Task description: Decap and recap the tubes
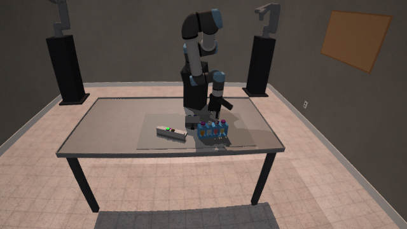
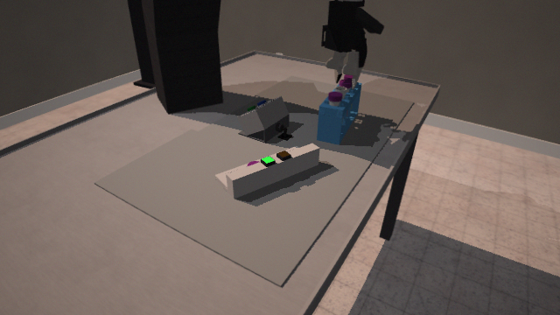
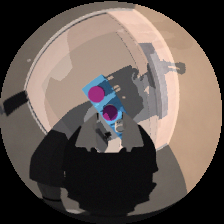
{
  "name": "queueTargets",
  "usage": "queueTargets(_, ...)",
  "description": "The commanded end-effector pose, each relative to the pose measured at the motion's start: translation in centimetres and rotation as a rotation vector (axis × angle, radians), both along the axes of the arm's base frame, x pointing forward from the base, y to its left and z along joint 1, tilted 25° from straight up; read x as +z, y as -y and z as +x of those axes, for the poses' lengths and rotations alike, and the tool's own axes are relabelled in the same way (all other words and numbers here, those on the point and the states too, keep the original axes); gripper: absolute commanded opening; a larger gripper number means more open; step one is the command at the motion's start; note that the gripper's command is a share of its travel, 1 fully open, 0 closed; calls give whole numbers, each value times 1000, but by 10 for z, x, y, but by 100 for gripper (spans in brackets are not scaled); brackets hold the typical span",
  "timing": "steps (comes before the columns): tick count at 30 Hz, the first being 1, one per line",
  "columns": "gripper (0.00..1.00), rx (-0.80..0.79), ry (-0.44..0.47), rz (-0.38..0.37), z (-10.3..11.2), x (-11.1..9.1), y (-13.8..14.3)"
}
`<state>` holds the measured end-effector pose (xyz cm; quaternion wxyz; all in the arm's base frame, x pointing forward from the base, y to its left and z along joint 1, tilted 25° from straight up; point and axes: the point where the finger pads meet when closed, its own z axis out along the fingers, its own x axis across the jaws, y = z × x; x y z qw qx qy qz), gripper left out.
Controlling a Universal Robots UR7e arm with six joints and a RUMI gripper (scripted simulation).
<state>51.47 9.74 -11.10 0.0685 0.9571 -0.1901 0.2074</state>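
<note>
The blue DS rack [image 1: 212,135] [image 2: 329,124] holds four tubes. Magenta caps sit on tube 1 [image 1: 223,121] [image 3: 96,94], tube 2 [image 3: 110,113] and tube 4 [image 1: 203,123] [image 2: 335,96]. Tube 3 [image 1: 210,123] [image 3: 120,126] has no cap. My gripper [image 1: 217,121] [image 3: 110,112] is open a little, with its fingertips on either side of the tube 2 cap. The white CT tray [image 2: 276,175] [image 1: 171,133] shows its green lamp [image 2: 268,160] [image 1: 168,128] lit and its amber lamp [image 2: 283,155] dark. A magenta cap [image 2: 253,164] lies in the tray, partly hidden; its nest number is unclear.
The grey key housing [image 1: 192,121] [image 2: 273,117] stands between tray and rack, toward the arm's base, with its blue key [image 2: 262,103] and green key [image 2: 251,108]. A small black fixture [image 2: 284,132] is beside it. The tube 1 cap is close beside my fingers.
</note>
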Motion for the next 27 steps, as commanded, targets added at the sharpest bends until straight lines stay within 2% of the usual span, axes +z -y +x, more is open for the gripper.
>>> queueTargets(1, 35, 0, 1, 0, 0, 0, 0)
queueTargets(4, 35, 226, -51, -93, 0, 1, 0)
queueTargets(6, 35, 226, -51, -93, 0, 1, 0)
queueTargets(9, 35, 449, -103, -185, 0, 1, 0)
queueTargets(10, 35, 452, -104, -186, 0, 1, 0)
queueTargets(15, 35, 745, -172, -306, 0, 1, 0)
queueTargets(24, 35, 770, -178, -316, 0, 1, 0)
queueTargets(25, 0, 770, -178, -316, 0, 1, 0)
queueTargets(27, 0, 770, -178, -316, 0, 1, 0)
